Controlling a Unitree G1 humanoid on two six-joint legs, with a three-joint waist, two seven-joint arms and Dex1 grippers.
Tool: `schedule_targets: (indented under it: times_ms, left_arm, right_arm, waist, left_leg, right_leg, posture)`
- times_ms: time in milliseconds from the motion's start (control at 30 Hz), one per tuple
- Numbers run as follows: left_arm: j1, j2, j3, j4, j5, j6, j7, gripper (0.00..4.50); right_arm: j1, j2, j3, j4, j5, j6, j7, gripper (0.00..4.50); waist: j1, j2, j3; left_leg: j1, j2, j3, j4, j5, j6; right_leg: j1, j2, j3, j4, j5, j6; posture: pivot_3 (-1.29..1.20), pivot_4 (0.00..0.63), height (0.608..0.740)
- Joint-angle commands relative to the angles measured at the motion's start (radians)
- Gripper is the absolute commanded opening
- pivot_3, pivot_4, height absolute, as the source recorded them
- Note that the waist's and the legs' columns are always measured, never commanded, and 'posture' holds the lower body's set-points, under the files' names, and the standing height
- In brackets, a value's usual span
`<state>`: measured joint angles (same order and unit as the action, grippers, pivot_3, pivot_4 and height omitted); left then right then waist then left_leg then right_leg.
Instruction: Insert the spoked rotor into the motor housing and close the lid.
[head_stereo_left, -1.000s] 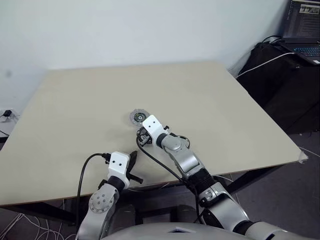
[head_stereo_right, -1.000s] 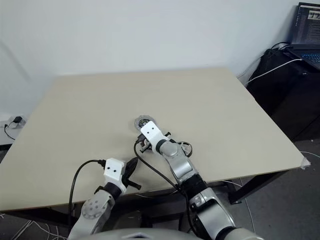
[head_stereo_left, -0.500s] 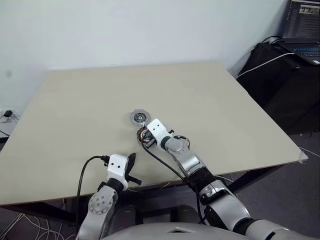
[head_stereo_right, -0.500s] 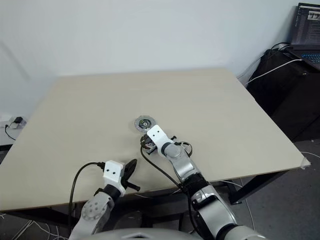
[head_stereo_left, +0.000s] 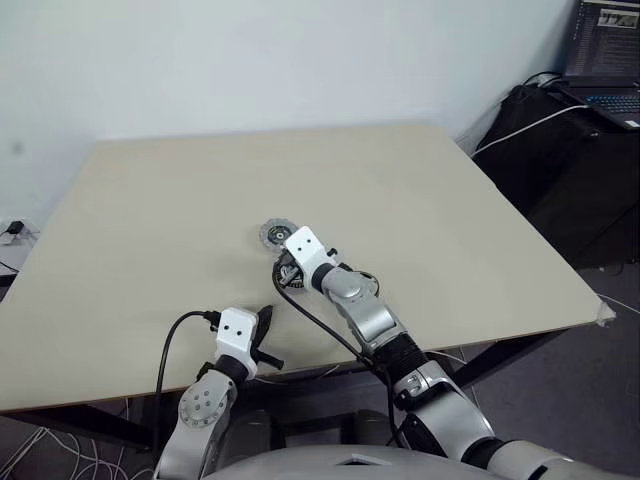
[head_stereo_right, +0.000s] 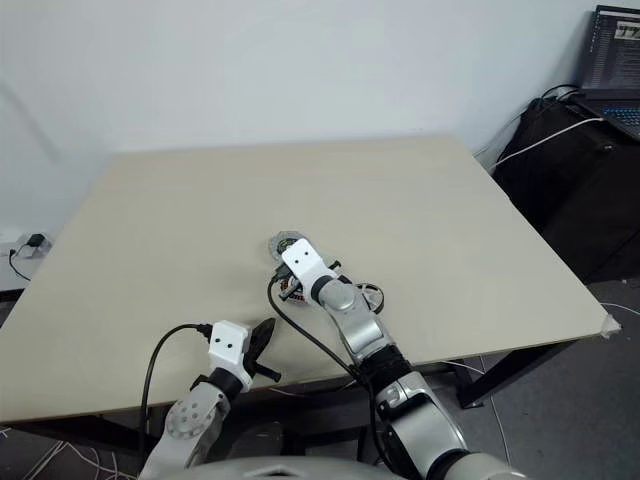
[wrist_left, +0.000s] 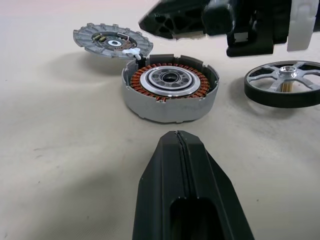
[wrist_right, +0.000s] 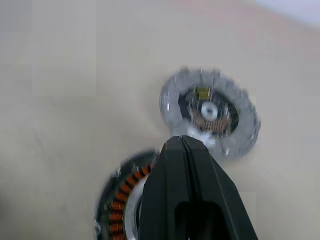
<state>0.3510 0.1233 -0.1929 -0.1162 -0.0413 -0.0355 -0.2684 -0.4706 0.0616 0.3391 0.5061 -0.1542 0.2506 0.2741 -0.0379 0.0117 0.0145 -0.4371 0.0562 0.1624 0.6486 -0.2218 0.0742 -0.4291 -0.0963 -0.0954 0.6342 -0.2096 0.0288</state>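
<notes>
Now, parts on the counter: three, one of each, all lying flat and grouped near the middle of the near half.
Motor housing: one; a grey round shell with a ring of copper windings around a silver centre, open side up. It sits between the other two parts.
Lid: one; a pale-grey toothed disc with small components on its upturned face, just beyond the housing on the far-left side, its edge close against the housing rim.
Spoked rotor: one; a silver wheel with a thick dark rim, spokes and a central hub, just right of the housing and apart from it.
Right tool: one; its two black fingers are pressed together with nothing between them. In the right wrist view the tip hangs over the gap between lid and housing; in the left wrist view it shows as a dark shape above the parts, beyond the housing.
Left tool: one; fingers pressed together, pinching nothing. It hovers at the near edge of the counter, pointing toward the housing, which lies just ahead of its tip and apart from it.
Off the counter: a laptop on dark furniture at the far right.
</notes>
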Motion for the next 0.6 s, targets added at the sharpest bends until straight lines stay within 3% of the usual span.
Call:
schedule_targets:
  times_ms: [33,133,433,600]
  left_arm:
    - [0.001,0.0,0.003,-0.05,-0.004,-0.009,0.003,0.0]
    - [0.0,-0.001,0.003,-0.054,-0.005,-0.004,0.005,0.0]
    - [-0.019,-0.009,-0.012,-0.061,0.001,0.016,0.006,0.0]
    - [-0.014,-0.009,-0.017,-0.075,0.001,0.026,0.012,0.0]
  right_arm:
    - [-0.021,-0.021,-0.016,0.075,-0.022,0.035,-0.026,0.02]
    - [-0.016,-0.041,-0.005,0.094,-0.04,0.058,-0.03,0.02]
    - [-0.008,-0.021,-0.013,-0.114,-0.004,0.042,-0.001,0.02]
    - [-0.018,-0.013,0.015,-0.204,-0.03,0.159,0.003,0.02]
  waist:
    - [0.001,0.0,0.0]
    - [0.0,0.001,-0.002]
    - [-0.002,0.003,-0.002]
    - [-0.001,0.003,-0.002]
  left_leg:
    - [0.0,0.0,0.0,0.0,0.0,0.0]
    - [0.001,0.0,0.0,0.0,0.0,0.0]
    - [0.001,0.0,0.0,0.0,0.0,0.0]
    - [0.001,0.003,0.0,0.0,0.0,-0.001]
  right_leg:
    - [0.0,0.0,0.0,0.0,0.0,0.0]
    - [0.0,0.0,0.0,0.0,0.001,-0.002]
    - [0.0,-0.002,0.0,0.002,0.0,-0.001]
    - [-0.001,0.0,0.0,0.002,-0.001,-0.003]
  posture:
    - [0.0,0.0,0.74]
    - [0.0,0.0,0.74]
    - [0.0,0.0,0.74]
    - [0.0,0.0,0.74]
